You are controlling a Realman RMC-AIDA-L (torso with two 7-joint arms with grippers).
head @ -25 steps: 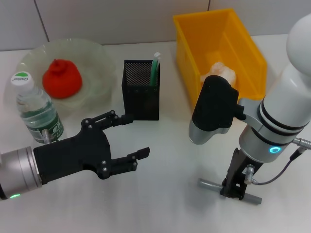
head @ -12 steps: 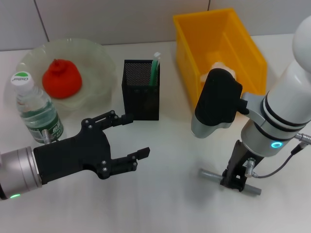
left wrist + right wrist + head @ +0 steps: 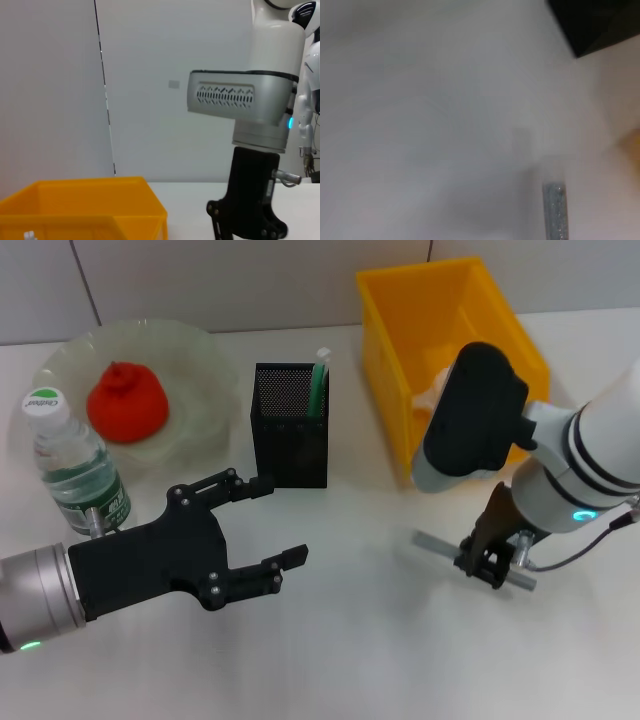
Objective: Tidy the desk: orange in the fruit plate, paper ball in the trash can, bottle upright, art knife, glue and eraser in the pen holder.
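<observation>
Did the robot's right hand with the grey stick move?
Yes. The right gripper, shut on the thin grey art knife, has lifted it and moved farther from the robot, closer to the yellow plastic bin.

A white desk point(image 3: 350, 660) meets a pale panelled wall point(image 3: 250, 280) — seams dark, light even.

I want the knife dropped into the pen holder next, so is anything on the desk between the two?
Nothing visible. The right gripper holds the knife right of the pen holder, with only bare desk between. The yellow bin sits behind that path.
</observation>
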